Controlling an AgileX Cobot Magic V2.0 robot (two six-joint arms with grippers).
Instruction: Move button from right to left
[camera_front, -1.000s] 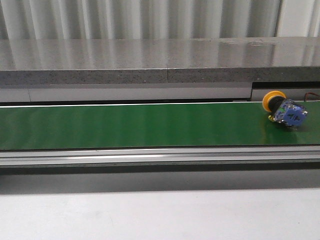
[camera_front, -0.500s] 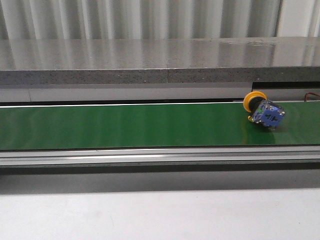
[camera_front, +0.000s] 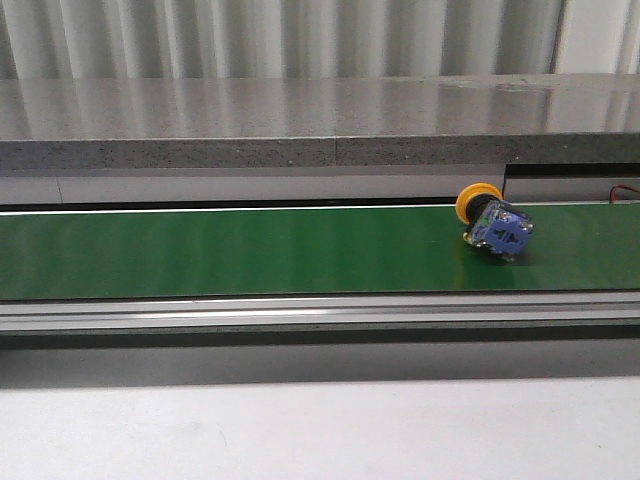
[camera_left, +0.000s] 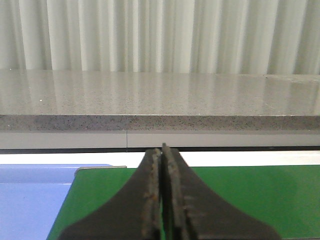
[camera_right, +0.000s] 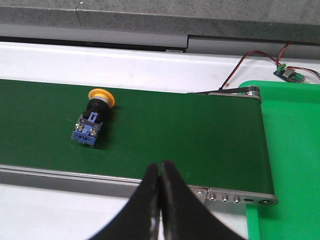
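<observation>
The button (camera_front: 492, 226) now sits further left along the green conveyor belt (camera_front: 230, 250) than half a second ago, and further left again than a second ago; it lies tipped on its side toward the belt's right part, yellow-orange cap toward the back, blue body toward the front. Its pose looks much the same across the frames.

Left tool (camera_left: 162, 152): clenched, fingers pressed together, holding nothing, poised above the belt's left end beside a blue surface (camera_left: 30, 200).

Right tool (camera_right: 160, 170): also clenched and empty, over the belt's near edge, well apart from the button (camera_right: 93, 119).

Around: a green tray (camera_right: 292, 165) just past the belt's right end roller, red and black wires (camera_right: 250, 60) running to a small circuit board (camera_right: 289, 74), grey stone ledge (camera_front: 300, 120) behind the belt, pale desk (camera_front: 320, 430) in front. Nothing lies between the button and the belt's left end.
</observation>
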